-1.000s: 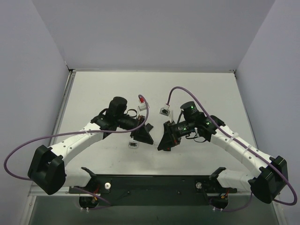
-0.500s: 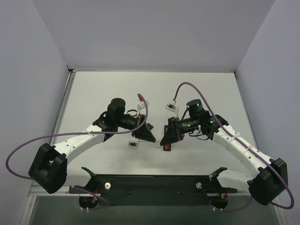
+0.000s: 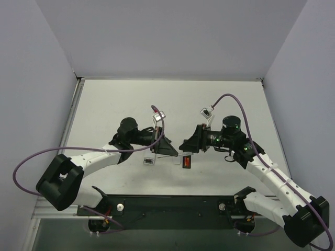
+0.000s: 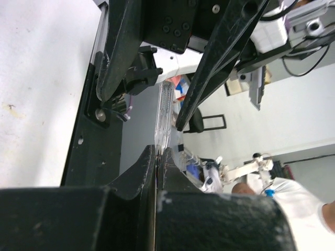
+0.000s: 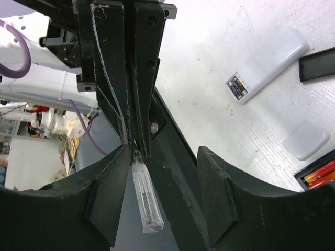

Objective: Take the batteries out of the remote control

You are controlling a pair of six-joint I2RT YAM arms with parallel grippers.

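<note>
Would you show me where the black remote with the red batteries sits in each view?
Top view: remote control, just below centre.
Left wrist: not in it.
Right wrist: remote control, bottom right corner.
Shared landmark: left gripper, shut on a clear stick.

High above and behind the clear tool, the top camera looks down across the whole table. The camera on my left pincer sights close along that tool; the one on my right pincer faces it close from the opposite side.
</note>
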